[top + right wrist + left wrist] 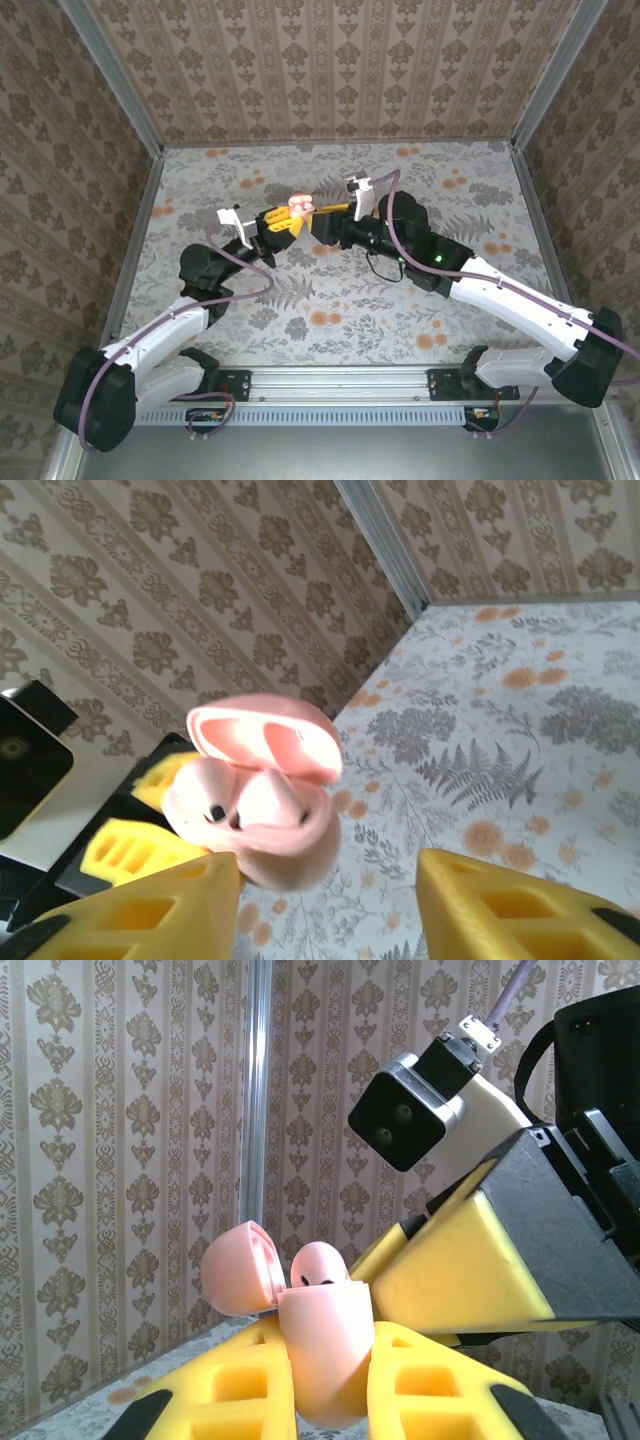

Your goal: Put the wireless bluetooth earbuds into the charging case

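**Pink Earbud Case, Held Aloft**

Left end effector: clamped on glossy pink plastic charging case, lid open, above floral-print surface, 11 o'clock of centre. Pink earbud seated inside. Right end effector: fingers apart, at the case's 3 o'clock.

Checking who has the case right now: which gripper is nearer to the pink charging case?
Left. The left gripper is shut on the charging case, clamping its lower body. The right gripper stands open close beside the case, not gripping it.
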`<move>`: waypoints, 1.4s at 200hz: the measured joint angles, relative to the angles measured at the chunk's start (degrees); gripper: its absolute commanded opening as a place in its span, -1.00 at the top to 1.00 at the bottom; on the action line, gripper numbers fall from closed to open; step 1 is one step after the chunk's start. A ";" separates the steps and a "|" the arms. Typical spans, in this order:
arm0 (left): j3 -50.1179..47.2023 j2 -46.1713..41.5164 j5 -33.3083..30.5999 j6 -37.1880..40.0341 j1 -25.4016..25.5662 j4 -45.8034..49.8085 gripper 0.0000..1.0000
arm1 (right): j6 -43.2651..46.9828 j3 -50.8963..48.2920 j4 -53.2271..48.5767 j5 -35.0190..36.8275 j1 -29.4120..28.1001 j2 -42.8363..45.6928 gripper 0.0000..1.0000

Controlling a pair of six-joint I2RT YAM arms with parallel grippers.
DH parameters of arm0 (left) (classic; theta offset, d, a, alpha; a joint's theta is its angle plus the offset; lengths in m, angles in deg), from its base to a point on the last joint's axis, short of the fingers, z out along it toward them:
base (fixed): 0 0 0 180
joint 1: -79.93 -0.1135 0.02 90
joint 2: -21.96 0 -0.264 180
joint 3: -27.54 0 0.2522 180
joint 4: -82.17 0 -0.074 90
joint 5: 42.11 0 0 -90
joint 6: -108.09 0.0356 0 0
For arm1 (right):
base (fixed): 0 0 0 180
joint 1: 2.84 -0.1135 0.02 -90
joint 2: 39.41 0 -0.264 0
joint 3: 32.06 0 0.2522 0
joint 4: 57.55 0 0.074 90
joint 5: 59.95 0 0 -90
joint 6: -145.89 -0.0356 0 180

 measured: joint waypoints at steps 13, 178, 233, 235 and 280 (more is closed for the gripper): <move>0.02 0.00 -0.04 0.00 0.00 -0.02 1.00 | -0.11 0.59 -1.79 0.00 0.50 1.05 -0.12; 8.81 4.26 14.43 -1.29 0.00 4.70 1.00 | -18.05 11.58 -4.33 -34.82 18.45 -13.49 0.58; 9.38 4.81 13.14 -1.66 0.11 7.76 1.00 | -17.62 8.31 -1.90 -39.45 18.01 -9.66 0.57; 9.46 4.81 13.14 -1.70 0.13 7.78 1.00 | -17.46 8.11 -1.88 -39.45 18.08 -9.35 0.57; 9.64 5.29 11.52 -3.69 -0.39 7.78 1.00 | -11.89 5.81 -4.92 -37.18 18.36 -3.43 0.36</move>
